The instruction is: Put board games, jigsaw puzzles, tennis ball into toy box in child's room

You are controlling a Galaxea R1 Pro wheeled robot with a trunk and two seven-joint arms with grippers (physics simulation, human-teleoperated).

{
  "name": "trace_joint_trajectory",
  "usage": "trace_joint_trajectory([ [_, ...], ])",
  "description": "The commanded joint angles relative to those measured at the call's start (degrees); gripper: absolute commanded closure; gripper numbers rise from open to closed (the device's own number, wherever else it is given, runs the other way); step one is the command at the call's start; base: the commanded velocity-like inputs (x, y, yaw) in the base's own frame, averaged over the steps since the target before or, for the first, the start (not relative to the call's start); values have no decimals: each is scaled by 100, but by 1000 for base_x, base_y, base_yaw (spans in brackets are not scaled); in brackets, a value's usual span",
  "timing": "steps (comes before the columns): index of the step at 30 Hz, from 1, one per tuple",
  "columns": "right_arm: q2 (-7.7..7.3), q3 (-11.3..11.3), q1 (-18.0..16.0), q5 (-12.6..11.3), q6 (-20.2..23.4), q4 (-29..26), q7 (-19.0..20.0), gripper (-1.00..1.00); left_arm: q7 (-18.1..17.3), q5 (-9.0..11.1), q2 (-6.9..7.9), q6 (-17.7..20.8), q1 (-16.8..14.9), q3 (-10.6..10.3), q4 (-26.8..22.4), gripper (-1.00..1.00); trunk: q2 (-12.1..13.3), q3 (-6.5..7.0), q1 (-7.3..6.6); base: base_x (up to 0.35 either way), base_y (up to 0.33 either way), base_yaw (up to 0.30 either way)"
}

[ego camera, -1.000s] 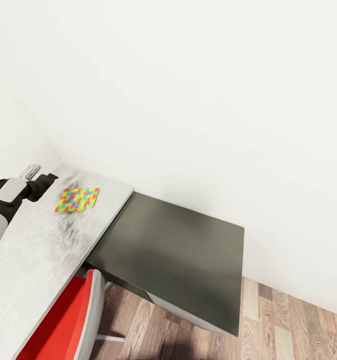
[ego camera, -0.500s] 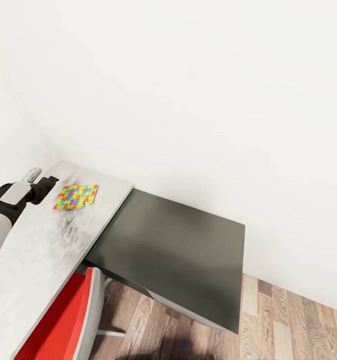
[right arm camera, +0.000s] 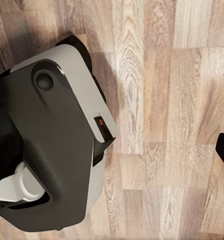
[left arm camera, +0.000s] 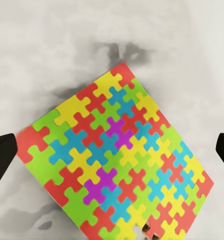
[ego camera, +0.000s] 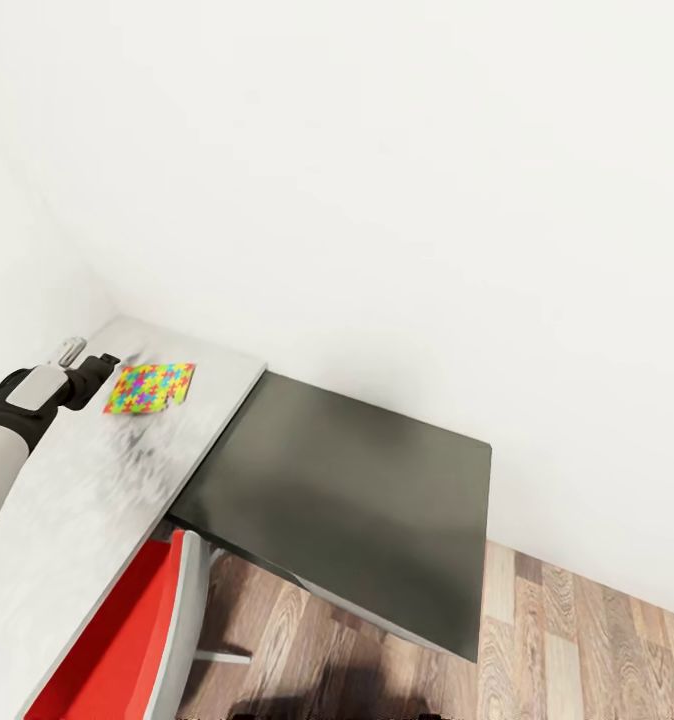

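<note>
Since 1 s ago the head cam had tilted down a bit, so the whole view slid; the jigsaw puzzle (ego camera: 149,388) lay flat on the table (ego camera: 87,500) as before, near the far wall. L gripper (ego camera: 97,366) sat just beside its left edge; in the wrist cam both fingertips (left arm camera: 2,160) stood wide apart, puzzle between, not touching. R gripper jaws: one tip at frame edge, probably open, can't tell. Dark cabinet (ego camera: 347,500) abutted the table's right edge; red chair (ego camera: 127,640) was tucked under the table's near edge, wood floor (ego camera: 597,650) free to the right. No writing was readable.
</note>
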Motion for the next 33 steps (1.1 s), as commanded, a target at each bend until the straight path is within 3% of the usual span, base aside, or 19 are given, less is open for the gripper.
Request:
trace_joint_trajectory([
  [1,-5,48,-2,-44,-15,-1,15,-100,43,53,-3,11,-2,-41,-10,-100,-10,-18,3,0,0,0],
  [33,8,49,12,-46,-15,33,35,-100,40,49,-31,-3,-10,-27,-14,-100,-10,-291,3,0,0,0],
])
